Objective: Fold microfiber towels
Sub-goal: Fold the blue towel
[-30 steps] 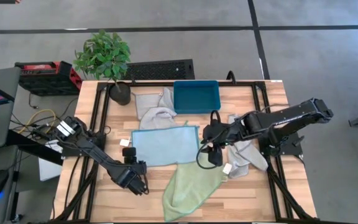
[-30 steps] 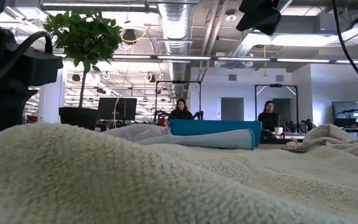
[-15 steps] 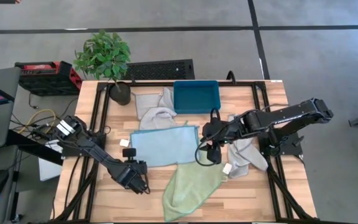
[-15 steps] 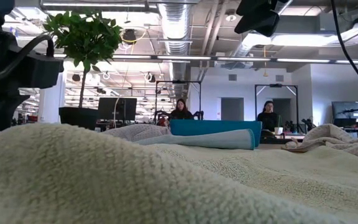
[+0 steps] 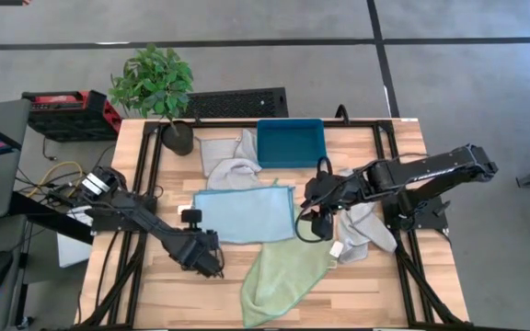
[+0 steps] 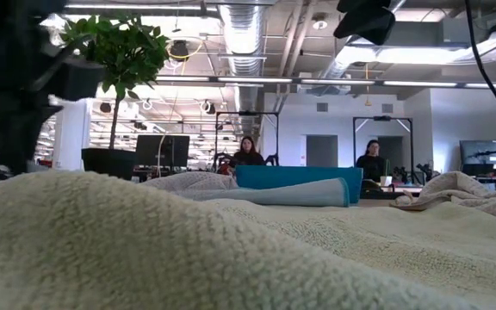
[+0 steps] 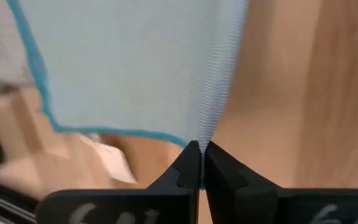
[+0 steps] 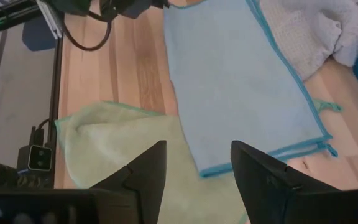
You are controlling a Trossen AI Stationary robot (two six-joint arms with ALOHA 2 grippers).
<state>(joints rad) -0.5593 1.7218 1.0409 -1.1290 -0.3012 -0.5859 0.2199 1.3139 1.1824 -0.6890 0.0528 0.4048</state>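
The light blue towel (image 5: 244,214) lies spread flat in the middle of the table. My left gripper (image 5: 202,248) is shut on its near left corner. My right gripper (image 8: 194,174) hovers open over the towel's near right corner (image 8: 207,169), one finger to each side of it. The light green towel (image 5: 279,276) lies crumpled at the near edge, its far part under the blue towel's near edge, and fills the low view's foreground (image 6: 231,258). One pale grey towel (image 5: 228,161) is bunched at the far left and another (image 5: 368,228) lies under my right arm. My left gripper pinches the blue towel's near left corner (image 7: 199,138) between its two fingertips (image 7: 188,163), coming from above and slanting from the table's left. The cloth gathers into a narrow ridge running away from the fingers. The rest of the towel lies flat on the table.
A teal bin (image 5: 291,142) stands at the far middle and a potted plant (image 5: 159,87) at the far left corner. Bare wood shows on the near left (image 5: 168,290) and near right (image 5: 375,285). In the low view, people sit far off in the room.
My left gripper has shut and taken hold of the blue towel's near left corner, shifting a little toward the table's right. The towel lies spread as before.
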